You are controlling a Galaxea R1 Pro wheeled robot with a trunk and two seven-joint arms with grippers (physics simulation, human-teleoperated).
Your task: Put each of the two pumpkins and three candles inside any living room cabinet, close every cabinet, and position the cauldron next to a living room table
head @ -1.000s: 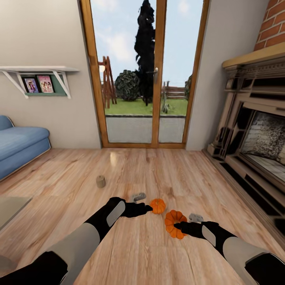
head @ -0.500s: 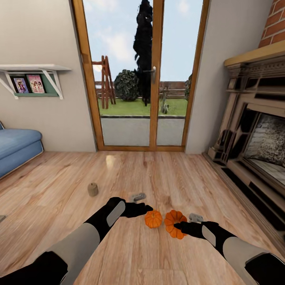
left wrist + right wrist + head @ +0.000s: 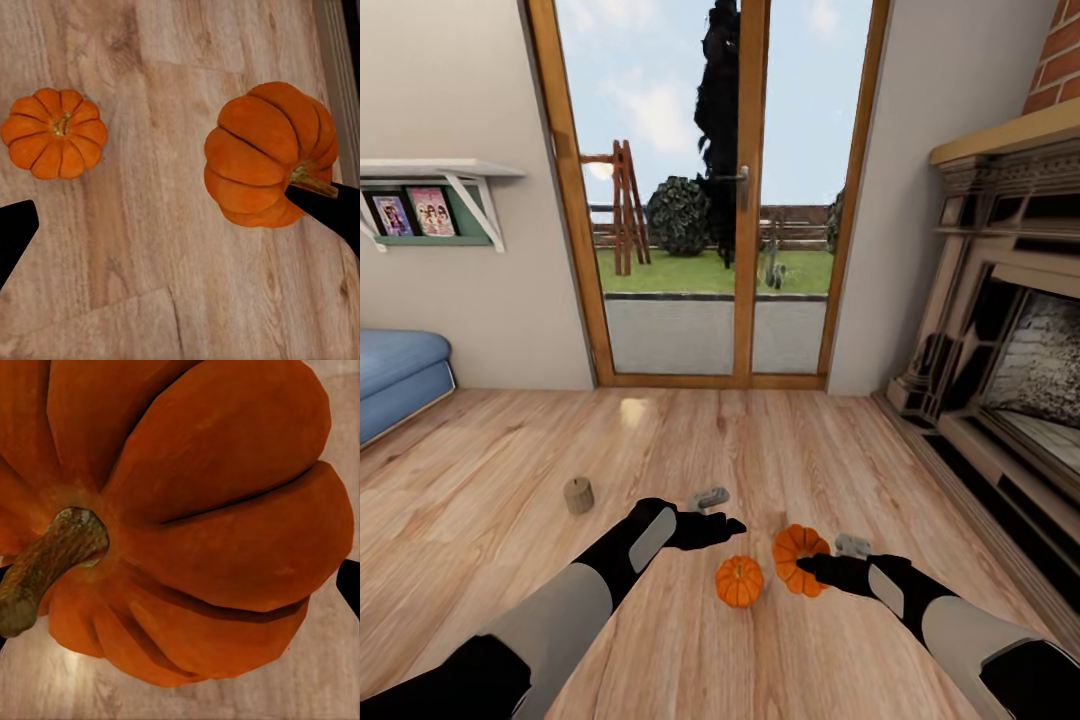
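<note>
One orange pumpkin [image 3: 797, 553] hangs just above the wood floor, and my right gripper [image 3: 810, 569] is shut on it; in the right wrist view this pumpkin [image 3: 195, 510] and its brown stem are very close. The other pumpkin [image 3: 740, 582] rests on the floor, a little below and in front of my left gripper [image 3: 731, 523]. That gripper is open with nothing between its fingers. The left wrist view has the floor pumpkin [image 3: 54, 133] to one side and the held pumpkin [image 3: 262, 154] beyond one black fingertip [image 3: 330, 214]. A cream candle [image 3: 579, 495] stands on the floor to the left.
A glass garden door [image 3: 690, 200] with a wooden frame is straight ahead. A fireplace [image 3: 1010, 350] with a stepped hearth runs along the right wall. The end of a blue sofa [image 3: 395, 385] sits at the left, under a wall shelf [image 3: 420, 175].
The whole view has shifted, so the camera moved. The floor pumpkin, earlier right at my left fingertips, now lies lower and nearer. My right gripper keeps its pumpkin.
</note>
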